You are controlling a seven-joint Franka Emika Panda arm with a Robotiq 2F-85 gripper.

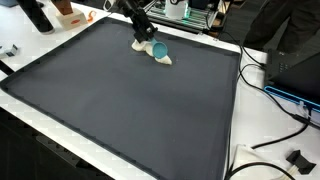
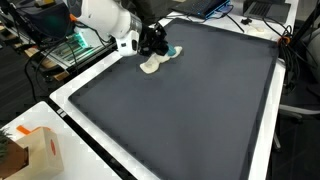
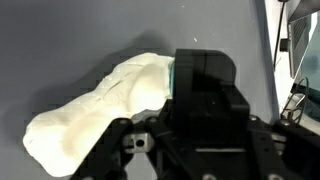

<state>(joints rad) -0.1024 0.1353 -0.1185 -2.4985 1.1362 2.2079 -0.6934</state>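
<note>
Because my tool (image 1: 150, 44) is closed on the teal object (image 1: 159, 48) beside the white lump (image 1: 163, 60), I'd move gently.

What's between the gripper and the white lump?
A teal thing, right against the white lump; the wrist view shows it.

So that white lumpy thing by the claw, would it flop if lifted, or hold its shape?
Probably floppy: the white lump shows soft, rounded, uneven bulges in the wrist view, like dented dough. It lies low on the dark mat, so it seems unlikely to roll. Pushed, it would probably bunch up and drag rather than slide cleanly, since the mat looks matte.
</note>
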